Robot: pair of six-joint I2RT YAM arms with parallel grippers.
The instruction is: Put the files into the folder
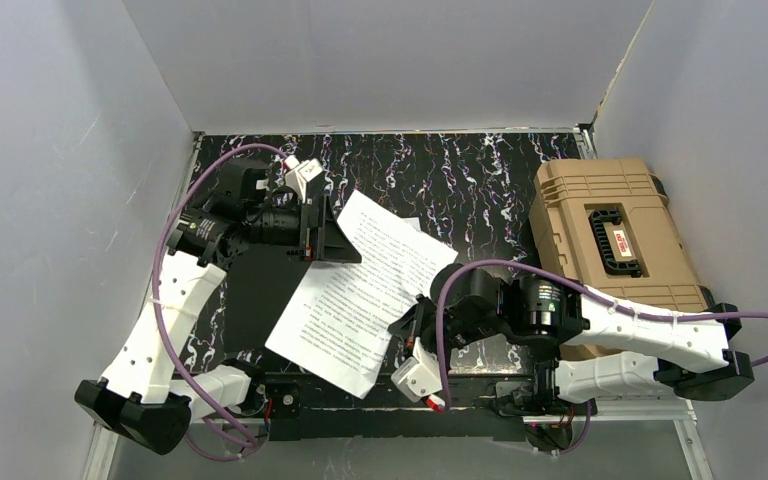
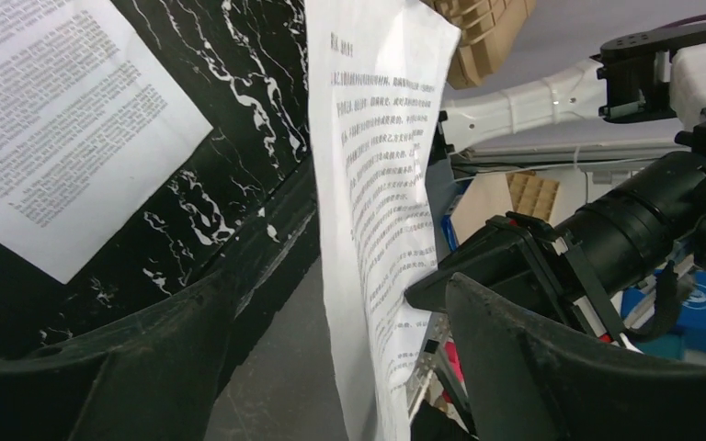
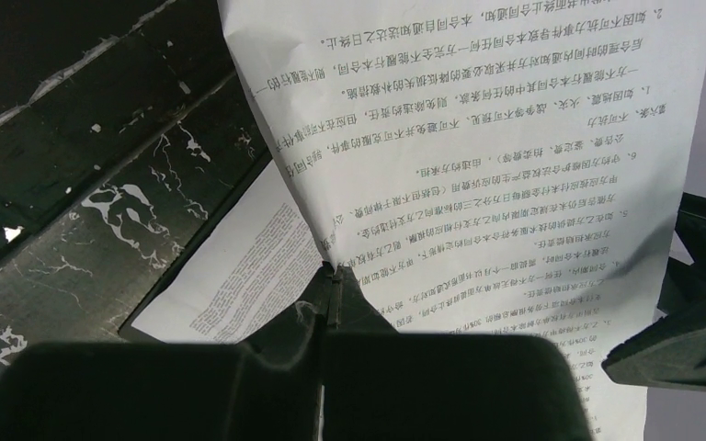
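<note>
The files are two white printed sheets. One sheet (image 1: 345, 315) is raised on edge; it also shows in the left wrist view (image 2: 377, 184) and the right wrist view (image 3: 478, 138). My right gripper (image 1: 410, 325) (image 3: 335, 280) is shut on its right edge. My left gripper (image 1: 328, 238) (image 2: 340, 303) is open, its fingers on either side of this sheet's far left edge without touching it. The other sheet (image 1: 405, 240) (image 2: 55, 119) (image 3: 239, 276) lies flat on the table. The folder (image 1: 248, 295) seems to lie open, black side up, at the left; its tan cover is hidden.
A bulky tan case (image 1: 605, 235) with a black handle stands at the right, beside my right arm. Grey walls close the black marbled table (image 1: 460, 170) on the left, back and right. The arm bases sit at the near edge.
</note>
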